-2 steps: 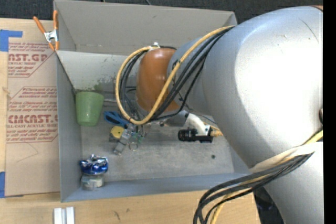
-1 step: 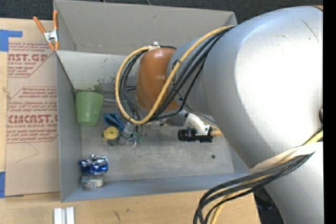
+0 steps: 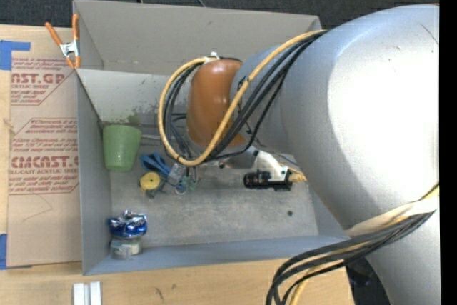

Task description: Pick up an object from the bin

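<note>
While the arm hangs over the bin's right side, nothing looks picked yet. Green cup sits by the left wall, untouched. Gripper is down mid-floor, close against a blue bit near a small yellow disc. Can't tell if it's open or closed. Grab and lift both left, I'd say.

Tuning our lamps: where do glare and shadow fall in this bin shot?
Camera view: glare whitens the arm's grey shell at upper right; shadow lies on the grey metal bin's floor beneath the arm; the pale green plastic cup is evenly lit.
</note>
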